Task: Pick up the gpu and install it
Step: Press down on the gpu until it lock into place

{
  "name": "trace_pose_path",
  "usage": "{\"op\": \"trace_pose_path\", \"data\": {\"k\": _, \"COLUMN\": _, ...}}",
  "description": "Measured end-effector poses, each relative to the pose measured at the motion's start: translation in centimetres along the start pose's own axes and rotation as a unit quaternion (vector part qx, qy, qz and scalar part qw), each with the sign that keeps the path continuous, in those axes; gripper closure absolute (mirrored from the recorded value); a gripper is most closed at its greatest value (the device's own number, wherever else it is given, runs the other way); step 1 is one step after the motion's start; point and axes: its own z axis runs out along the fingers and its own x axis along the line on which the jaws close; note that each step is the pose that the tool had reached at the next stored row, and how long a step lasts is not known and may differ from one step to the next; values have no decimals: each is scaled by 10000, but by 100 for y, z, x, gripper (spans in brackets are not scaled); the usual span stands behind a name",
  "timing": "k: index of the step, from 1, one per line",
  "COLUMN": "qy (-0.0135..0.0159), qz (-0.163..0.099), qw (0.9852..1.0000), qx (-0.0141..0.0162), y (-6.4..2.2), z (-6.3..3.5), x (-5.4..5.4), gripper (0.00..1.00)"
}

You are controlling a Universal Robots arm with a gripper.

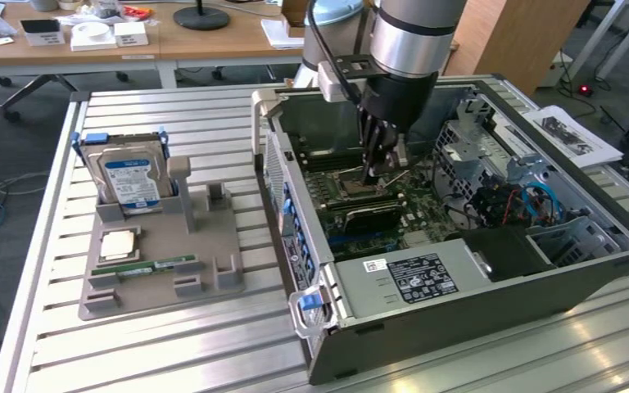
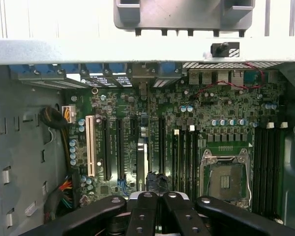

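Note:
The gpu (image 1: 365, 216) stands on edge in a slot of the motherboard (image 1: 424, 214) inside the open computer case (image 1: 402, 323), its black cooler block facing sideways. In the wrist view the gpu (image 2: 141, 164) is a thin green card seen edge-on between the long black slots. My gripper (image 1: 378, 170) reaches down into the case just above the card, and its black fingers (image 2: 142, 216) are pressed together, shut. The gripper (image 2: 156, 197) sits over the card's upper edge. Whether it touches the card I cannot tell.
On the slatted table at the exterior view's left, a grey holder (image 1: 210, 270) carries a silver hard drive (image 1: 128, 176), a CPU chip (image 1: 118, 244) and a narrow green memory stick (image 1: 145, 266). The case holds a CPU socket (image 2: 226, 179), cables (image 1: 533, 201) and a power supply (image 1: 413, 274).

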Motion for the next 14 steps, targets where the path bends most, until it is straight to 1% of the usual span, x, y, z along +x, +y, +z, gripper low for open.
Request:
{"op": "trace_pose_path", "data": {"k": 12, "qy": 1, "qz": 0, "qw": 10000, "qx": 0, "y": 3, "z": 213, "x": 5, "gripper": 89}}
{"op": "trace_pose_path", "data": {"k": 14, "qy": 2, "qz": 0, "qw": 10000, "qx": -1, "y": 4, "z": 219, "x": 5, "gripper": 89}}
